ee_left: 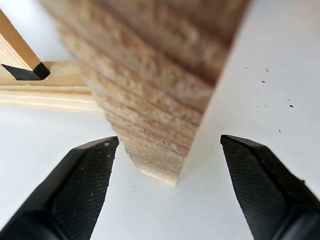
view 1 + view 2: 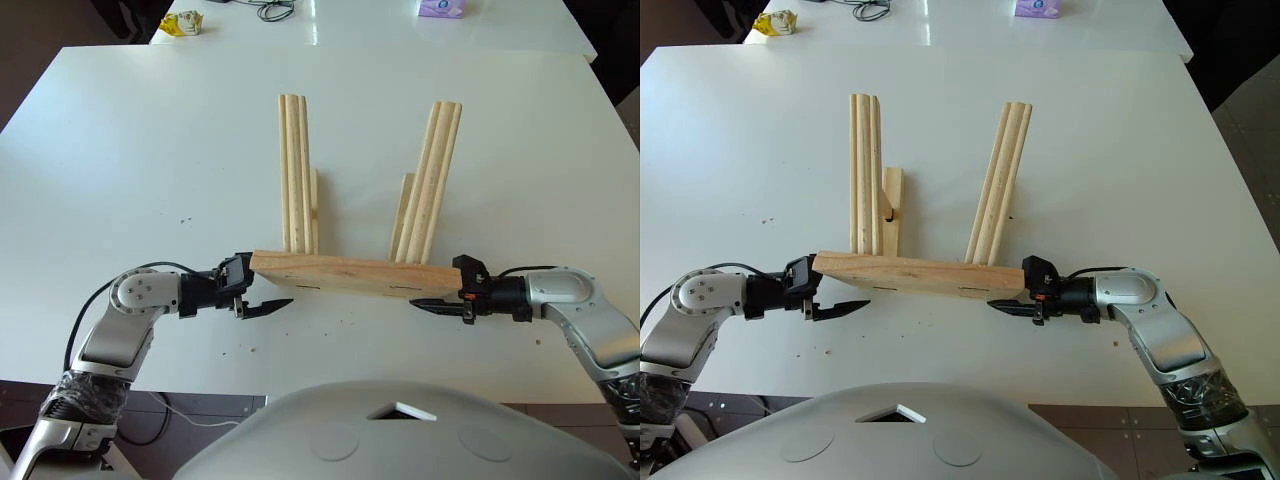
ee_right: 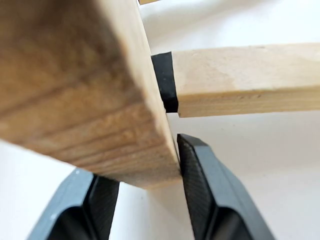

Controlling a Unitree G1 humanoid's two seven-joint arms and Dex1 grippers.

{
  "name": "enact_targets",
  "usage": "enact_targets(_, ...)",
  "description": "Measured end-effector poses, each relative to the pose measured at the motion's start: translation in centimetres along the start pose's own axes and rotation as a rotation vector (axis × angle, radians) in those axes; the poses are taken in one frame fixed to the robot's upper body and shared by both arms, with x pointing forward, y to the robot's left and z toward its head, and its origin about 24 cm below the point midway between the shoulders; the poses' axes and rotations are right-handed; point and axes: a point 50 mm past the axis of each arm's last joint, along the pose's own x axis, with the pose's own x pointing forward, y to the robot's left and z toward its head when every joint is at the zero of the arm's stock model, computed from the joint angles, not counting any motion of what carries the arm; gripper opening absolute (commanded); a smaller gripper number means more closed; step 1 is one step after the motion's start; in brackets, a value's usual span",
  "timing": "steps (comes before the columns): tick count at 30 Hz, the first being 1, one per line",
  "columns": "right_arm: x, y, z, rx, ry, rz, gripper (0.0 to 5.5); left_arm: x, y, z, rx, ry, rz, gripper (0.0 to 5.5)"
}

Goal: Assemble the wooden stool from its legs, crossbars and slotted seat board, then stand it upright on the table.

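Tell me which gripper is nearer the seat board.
Right. The right gripper clamps the right end of the seat board, fingers touching wood; the left gripper straddles the left end, open, gaps on both sides.

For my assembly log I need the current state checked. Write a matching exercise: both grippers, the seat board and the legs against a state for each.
Things:
1. left gripper
2. right gripper
3. board
4. legs

States:
a. pointing away from the robot
b. clamped on the board's end
c. standing on its long edge
d. open wide, astride the board's end

Pairs: 1-d, 2-b, 3-c, 4-a
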Motion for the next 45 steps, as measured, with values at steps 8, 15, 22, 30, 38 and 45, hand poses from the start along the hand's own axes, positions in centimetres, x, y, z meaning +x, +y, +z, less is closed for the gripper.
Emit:
enact_targets(8, -0.1, -0.1, -0.1, -0.01, 0.001, -0.002, 1.68, 0.2, -0.3, -0.1, 0.009, -0.008, -0.005, 2.04)
enact_targets(15, -0.3, -0.7, 0.0, -0.04, 0.01, 0.006, 1.66, 0.1, -0.4, -0.1, 0.023, -0.004, -0.047, 1.62)
enact_targets(22, -1.4, -1.5, 0.2, -0.097, 0.043, 0.098, 1.62, 0.0, -1.8, 0.5, 0.032, -0.002, -0.15, 1.37)
enact_targets(30, -3.1, -2.0, 2.0, -0.099, 0.045, 0.192, 1.48, -0.6, -2.0, 2.5, -0.011, -0.054, -0.196, 1.33)
enact_targets(38, -5.2, -0.6, 4.6, 0.074, 0.013, 0.235, 1.47, -2.3, -2.2, 4.5, -0.2, -0.118, -0.245, 1.33)
enact_targets(45, -7.3, -0.1, 6.5, 0.23, -0.053, 0.259, 1.47, -3.6, -2.0, 6.4, -0.372, -0.232, -0.284, 1.33)
